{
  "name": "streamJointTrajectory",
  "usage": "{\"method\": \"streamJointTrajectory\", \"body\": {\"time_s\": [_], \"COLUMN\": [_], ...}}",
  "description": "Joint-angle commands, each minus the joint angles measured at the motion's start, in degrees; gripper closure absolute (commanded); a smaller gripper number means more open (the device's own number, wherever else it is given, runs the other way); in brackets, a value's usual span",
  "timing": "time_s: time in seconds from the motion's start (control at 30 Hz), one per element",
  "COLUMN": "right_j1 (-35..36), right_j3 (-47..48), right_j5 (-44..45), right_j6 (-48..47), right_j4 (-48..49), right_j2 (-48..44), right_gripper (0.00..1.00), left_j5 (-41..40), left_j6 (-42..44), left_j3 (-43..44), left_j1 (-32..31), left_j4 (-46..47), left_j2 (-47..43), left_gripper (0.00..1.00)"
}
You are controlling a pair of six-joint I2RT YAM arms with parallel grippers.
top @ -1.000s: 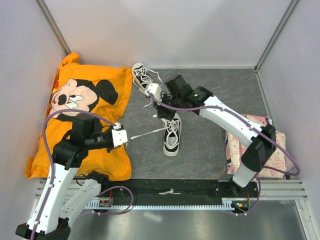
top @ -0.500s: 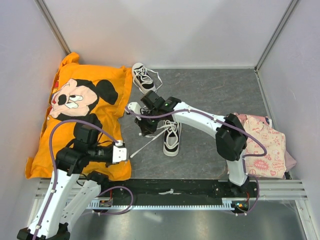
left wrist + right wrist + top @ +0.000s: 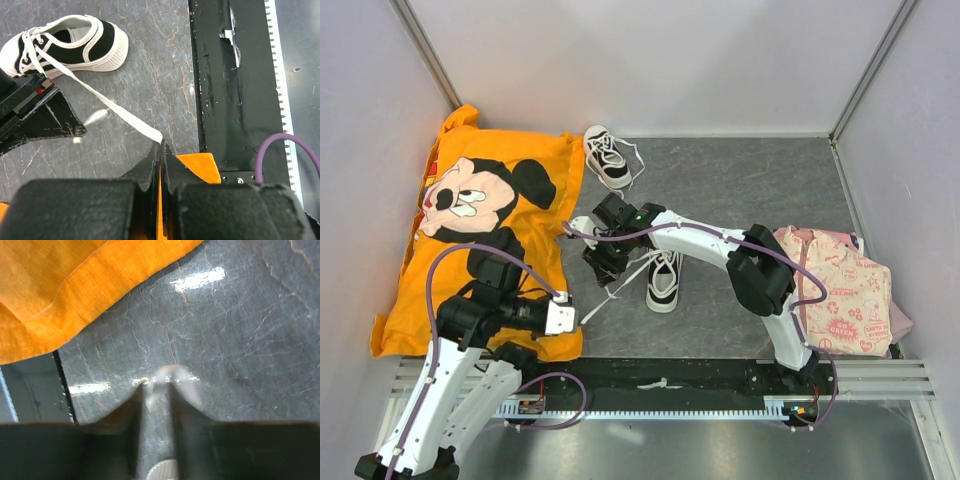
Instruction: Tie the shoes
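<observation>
One shoe [image 3: 663,278], black with a white toe cap, lies on the grey mat mid-table; it also shows in the left wrist view [image 3: 65,45]. The second shoe [image 3: 607,157] lies at the back by the orange cloth. My left gripper [image 3: 565,318] [image 3: 161,145] is shut on the end of a white lace [image 3: 115,112] that runs taut to the near shoe. My right gripper [image 3: 603,266] [image 3: 157,386] hovers low over the mat just left of that shoe. Its jaws stand slightly apart with a blurred white lace [image 3: 167,375] looped between the tips.
An orange cartoon-mouse cloth [image 3: 490,200] [image 3: 75,285] covers the left side, under my left arm. A pink printed garment [image 3: 840,290] lies at the right. A black rail [image 3: 660,375] [image 3: 230,75] runs along the near edge. Walls enclose the back and sides.
My right gripper has swung down and left to the mat beside the near shoe. My left gripper has pulled back toward the near edge, still holding the lace.
</observation>
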Motion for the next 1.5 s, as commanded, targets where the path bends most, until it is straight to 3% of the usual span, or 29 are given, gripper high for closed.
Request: {"method": "streamJointTrajectory", "body": {"time_s": [0.0,0.07,0.17,0.3,0.4,0.6,0.77,0.9,1.07,1.3,1.47], "right_j1": [-0.1,-0.9,-3.5,-9.8,-15.3,-24.9,-25.9,-25.9,-25.9,-25.9,-25.9], "right_j3": [2.3,3.3,5.9,8.4,6.9,-3.2,-15.9,-24.8,-27.8,-30.3,-30.7], "right_j5": [-1.4,-1.5,-1.9,-2.5,-2.0,1.0,10.5,15.1,20.4,15.7,13.6], "right_j6": [-0.5,-0.3,-0.4,-0.5,-0.4,-3.0,-5.0,-3.3,-1.1,-6.9,-8.5], "right_j4": [-0.4,-1.8,-3.9,-6.0,-6.3,-7.0,-4.4,-0.8,-2.0,-7.6,-8.4], "right_j2": [-3.0,-5.0,-7.9,-12.0,-16.3,-28.3,-42.4,-51.2,-57.0,-56.7,-52.7], "right_gripper": [0.5,0.34,0.26,0.21,0.18,0.1,0.02,0.02,0.02,0.02,0.02], "left_j5": [2.1,2.0,1.4,-0.8,-3.6,-10.8,-17.7,-21.8,-25.4,-29.5,-28.7], "left_j6": [0.2,-0.5,-2.1,-7.0,-16.1,-34.4,-47.8,-51.4,-55.4,-54.6,-49.4], "left_j3": [2.8,3.8,5.6,9.3,12.0,20.6,26.9,28.4,31.7,35.1,37.2], "left_j1": [-0.1,-0.1,-0.1,-0.2,-0.1,-0.1,-0.2,-0.2,-0.3,-0.3,-0.3], "left_j4": [4.1,6.4,8.9,15.1,25.5,40.3,50.2,55.9,59.2,58.5,50.1], "left_j2": [1.5,2.8,6.1,10.9,16.0,32.4,45.1,54.3,66.1,76.5,79.0], "left_gripper": [0.99,0.98,0.98,0.98,0.99,0.99,0.98,0.98,0.95,0.98,0.98]}}
